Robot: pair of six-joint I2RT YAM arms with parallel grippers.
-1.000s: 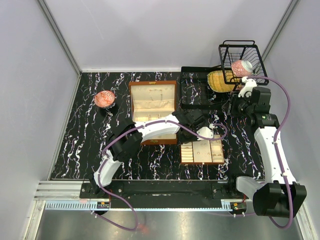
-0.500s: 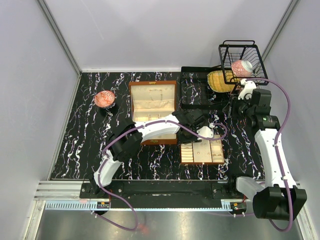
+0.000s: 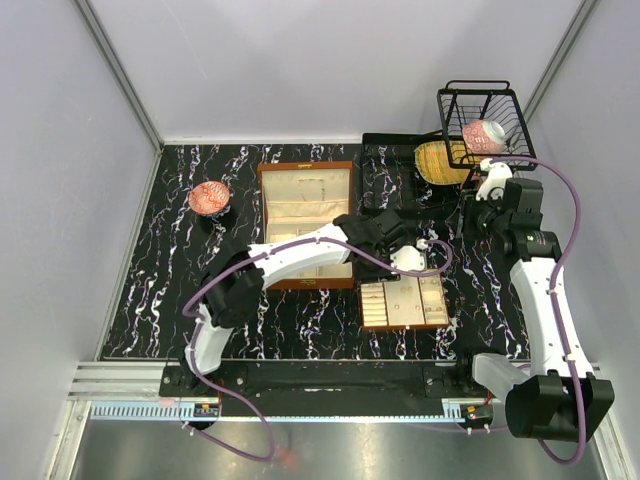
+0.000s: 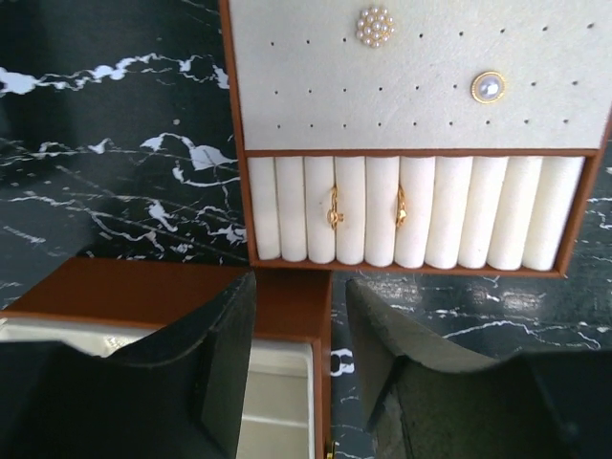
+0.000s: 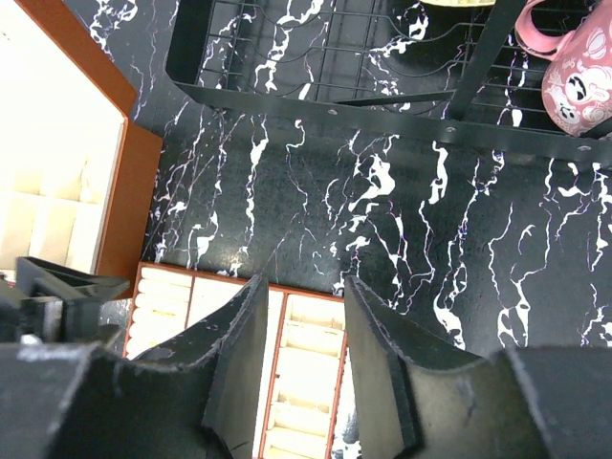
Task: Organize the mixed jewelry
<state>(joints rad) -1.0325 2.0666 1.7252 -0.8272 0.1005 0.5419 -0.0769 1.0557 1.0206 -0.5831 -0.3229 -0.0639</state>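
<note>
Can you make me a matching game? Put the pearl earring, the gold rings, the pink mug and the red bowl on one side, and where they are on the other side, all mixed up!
Things:
1. pearl cluster earring
2. gold rings
3. pink mug
4. red bowl

Places:
A. in the black wire basket
B. on the cream pad with little holes
C. on the table, left of the wooden box
D. tucked between the white rolls

Pairs: 1-B, 2-D, 3-A, 4-C

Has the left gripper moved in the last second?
Yes. The left gripper has risen slightly, almost straight up, over the compartment tray, jaws opening.
</note>
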